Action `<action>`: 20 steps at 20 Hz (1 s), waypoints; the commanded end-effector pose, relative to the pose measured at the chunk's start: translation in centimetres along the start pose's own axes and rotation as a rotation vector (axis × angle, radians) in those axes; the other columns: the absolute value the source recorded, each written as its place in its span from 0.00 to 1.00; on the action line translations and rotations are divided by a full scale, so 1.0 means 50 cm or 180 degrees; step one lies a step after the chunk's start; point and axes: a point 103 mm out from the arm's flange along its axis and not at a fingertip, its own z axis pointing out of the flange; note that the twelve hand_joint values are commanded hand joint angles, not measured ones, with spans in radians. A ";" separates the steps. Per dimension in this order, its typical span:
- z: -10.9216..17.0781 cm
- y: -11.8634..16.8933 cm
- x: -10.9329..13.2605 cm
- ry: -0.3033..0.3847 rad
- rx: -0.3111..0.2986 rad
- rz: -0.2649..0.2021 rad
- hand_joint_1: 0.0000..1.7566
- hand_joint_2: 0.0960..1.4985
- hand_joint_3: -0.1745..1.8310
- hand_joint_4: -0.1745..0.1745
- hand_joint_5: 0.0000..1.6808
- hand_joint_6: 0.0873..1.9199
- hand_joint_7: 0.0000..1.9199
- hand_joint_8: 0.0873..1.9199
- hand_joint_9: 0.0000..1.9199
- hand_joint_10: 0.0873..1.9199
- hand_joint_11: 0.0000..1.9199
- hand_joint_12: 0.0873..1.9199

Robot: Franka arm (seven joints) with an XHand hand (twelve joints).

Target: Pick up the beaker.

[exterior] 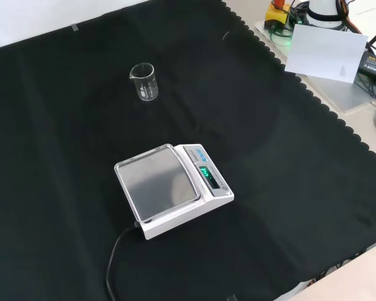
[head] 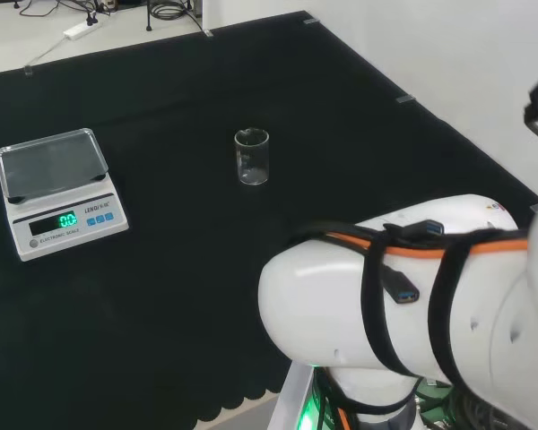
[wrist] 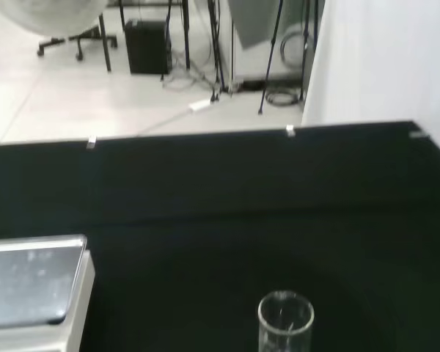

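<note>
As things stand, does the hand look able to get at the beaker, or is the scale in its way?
Probably yes. The beaker stands upright and alone on the black cloth, well apart from the scale, with bare cloth all round it. The wrist view looks straight at the beaker with nothing between.

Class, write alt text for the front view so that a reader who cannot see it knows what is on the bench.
A small clear beaker stands upright and empty on a black cloth, toward the upper left. Nearer the camera, apart from it, sits a white scale with a metal pan and a lit green display, its cable trailing toward the lower edge.
</note>
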 end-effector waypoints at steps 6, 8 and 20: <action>0.274 0.150 -0.067 -0.0070 0.0774 0.0151 0.40 0.37 0.30 0.30 0.20 0.06 0.22 0.39 0.30 0.42 0.22 0.72; 0.298 0.169 -0.070 -0.0070 0.0782 0.0137 0.40 0.37 0.30 0.31 0.20 0.05 0.21 0.39 0.30 0.42 0.22 0.72; 0.386 0.281 -0.095 -0.0127 0.0929 0.0098 0.40 0.37 0.30 0.31 0.19 0.05 0.21 0.39 0.30 0.43 0.22 0.72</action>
